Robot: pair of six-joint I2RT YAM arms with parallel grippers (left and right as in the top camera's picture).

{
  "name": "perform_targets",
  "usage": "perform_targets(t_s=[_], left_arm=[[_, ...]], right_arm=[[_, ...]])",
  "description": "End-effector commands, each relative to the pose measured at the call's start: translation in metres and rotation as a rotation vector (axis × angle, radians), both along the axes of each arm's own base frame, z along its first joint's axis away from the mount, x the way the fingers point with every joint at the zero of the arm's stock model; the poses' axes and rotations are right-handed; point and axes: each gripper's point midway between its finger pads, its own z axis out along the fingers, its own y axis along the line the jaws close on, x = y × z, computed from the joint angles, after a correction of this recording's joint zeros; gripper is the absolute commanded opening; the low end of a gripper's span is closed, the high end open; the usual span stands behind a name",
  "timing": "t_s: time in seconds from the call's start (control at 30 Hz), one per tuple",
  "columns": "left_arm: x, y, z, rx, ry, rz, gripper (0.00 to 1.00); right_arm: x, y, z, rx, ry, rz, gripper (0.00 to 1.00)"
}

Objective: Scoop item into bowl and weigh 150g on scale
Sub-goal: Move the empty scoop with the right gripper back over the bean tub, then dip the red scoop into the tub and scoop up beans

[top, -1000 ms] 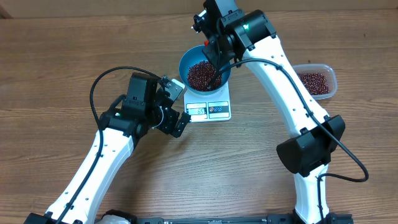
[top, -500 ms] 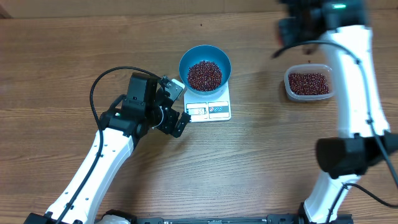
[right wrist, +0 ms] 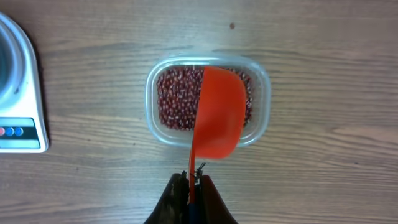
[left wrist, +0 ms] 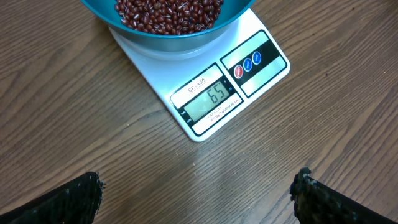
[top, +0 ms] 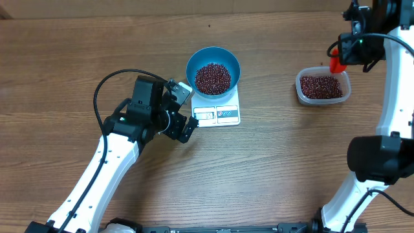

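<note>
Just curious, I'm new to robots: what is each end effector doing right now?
Left end effector: open, holding nothing.
Right end effector: shut on the red scoop.

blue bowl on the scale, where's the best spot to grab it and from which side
Probably the rim of the bowl on the side nearest the open left gripper, coming down from above with one finger inside the wall and one outside. The bowl is round and looks too wide to span, and the beans sit below the rim.
</note>
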Motion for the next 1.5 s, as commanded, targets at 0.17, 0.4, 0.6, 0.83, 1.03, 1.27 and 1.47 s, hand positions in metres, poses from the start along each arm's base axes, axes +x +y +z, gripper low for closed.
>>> perform_targets(t_s=[0.17, 0.4, 0.6, 0.83, 1.03, 1.27, 1.47], left_arm=[[0.000, 0.000, -0.003, -0.003, 0.012, 0.008, 1.00], [0.000, 0.000, -0.003, -0.003, 0.012, 0.008, 1.00], [0.000, 0.000, -0.003, -0.003, 0.012, 0.008, 1.00], [0.000, 0.000, -0.003, -0.003, 0.012, 0.008, 1.00], [0.000, 0.000, -0.003, -0.003, 0.012, 0.008, 1.00], [0.000, 0.000, -0.003, -0.003, 0.012, 0.008, 1.00], [0.000, 0.000, -0.003, -0.003, 0.012, 0.007, 1.00]], right_arm=[[0.001, -0.005, -0.053, -0.001, 0.119, 0.017, 0.04], [-0.003, -0.005, -0.083, 0.007, 0.167, 0.018, 0.04], [-0.004, -0.004, -0.108, 0.012, 0.191, 0.016, 0.04], [0.002, 0.000, -0.122, 0.045, 0.170, -0.012, 0.04], [0.004, 0.012, -0.128, 0.115, 0.162, -0.005, 0.04], [0.003, 0.021, -0.131, 0.166, 0.167, -0.009, 0.04], [0.003, 0.025, -0.130, 0.192, 0.162, -0.005, 0.04]])
